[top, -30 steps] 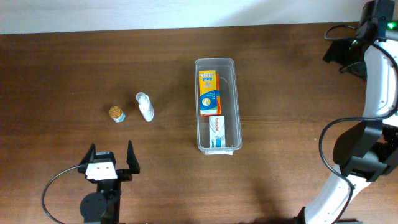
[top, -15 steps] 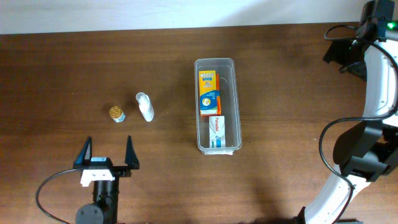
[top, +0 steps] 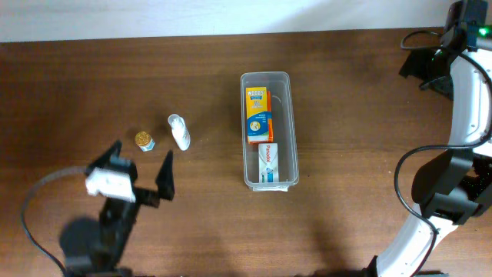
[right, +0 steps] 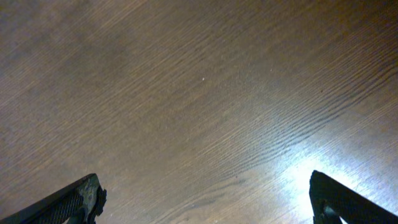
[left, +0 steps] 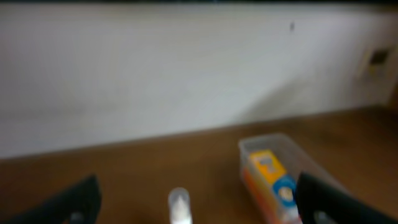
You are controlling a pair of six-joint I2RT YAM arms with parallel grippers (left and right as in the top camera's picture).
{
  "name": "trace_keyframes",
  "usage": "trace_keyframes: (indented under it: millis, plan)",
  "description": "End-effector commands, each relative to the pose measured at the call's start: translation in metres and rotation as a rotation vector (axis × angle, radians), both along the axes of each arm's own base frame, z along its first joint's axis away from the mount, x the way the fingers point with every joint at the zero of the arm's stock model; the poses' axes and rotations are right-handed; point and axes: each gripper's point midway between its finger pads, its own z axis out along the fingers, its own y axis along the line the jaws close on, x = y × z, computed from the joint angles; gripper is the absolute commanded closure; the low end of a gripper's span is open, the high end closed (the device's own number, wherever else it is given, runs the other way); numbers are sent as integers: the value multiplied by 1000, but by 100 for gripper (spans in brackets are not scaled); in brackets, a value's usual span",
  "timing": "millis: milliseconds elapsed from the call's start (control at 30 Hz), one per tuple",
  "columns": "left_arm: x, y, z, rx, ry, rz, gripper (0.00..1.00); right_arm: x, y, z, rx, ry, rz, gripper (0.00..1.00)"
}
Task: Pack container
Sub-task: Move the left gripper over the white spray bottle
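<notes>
The clear plastic container lies lengthwise at the table's middle, holding an orange box and a white and red box. A small white bottle and a gold-capped little jar lie to its left. My left gripper is open and empty, just below the jar and bottle. In the blurred left wrist view the bottle sits between my open fingers and the container is at right. My right gripper is open over bare wood; in the overhead view it is at the far right top corner.
The dark wooden table ends at a white wall along the top. The right arm's white links and cables run down the right edge.
My left arm has swung up and tilted toward the jar and bottle, its fingers now pointing to the upper right. The right arm and the objects have not moved.
</notes>
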Motion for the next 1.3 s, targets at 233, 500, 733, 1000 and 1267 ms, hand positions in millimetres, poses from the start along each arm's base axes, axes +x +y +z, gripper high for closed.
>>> trace_keyframes:
  millis: [233, 500, 733, 1000, 1267]
  plan:
    - [79, -24, 30, -46, 453, -135, 1, 0, -1, 1, -2, -4, -2, 2]
    - [127, -48, 23, -65, 507, -229, 1, 0, -1, 1, -3, -4, -2, 1]
    - [132, -26, -43, -77, 762, -32, 1, 0, -1, 1, -2, -4, -2, 2]
    - [135, -16, -96, 19, 1021, 110, 1, 0, -1, 1, -3, -4, -2, 1]
    - [147, 1, -108, 99, 1105, 208, 1, 0, -1, 1, -2, -4, -2, 2]
